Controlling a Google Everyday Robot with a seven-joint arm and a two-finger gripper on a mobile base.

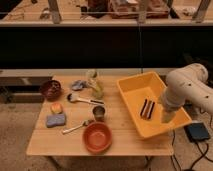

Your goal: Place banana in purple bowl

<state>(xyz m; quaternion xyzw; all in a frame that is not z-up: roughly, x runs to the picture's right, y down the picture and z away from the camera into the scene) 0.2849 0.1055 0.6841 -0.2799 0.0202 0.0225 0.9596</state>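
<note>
The banana, pale yellow-green and elongated, lies at the back middle of the wooden table. The purple bowl, small and dark maroon, sits at the table's back left, about a bowl's width left of the banana and apart from it. My gripper hangs at the end of the white arm over the right side of the yellow bin, far to the right of both the banana and the bowl. Nothing shows in its grasp.
A dark reddish item lies in the bin. On the table are an orange bowl, a metal cup, two spoons, a blue sponge, a small orange-yellow item and a grey-blue cloth. A dark pad lies on the floor.
</note>
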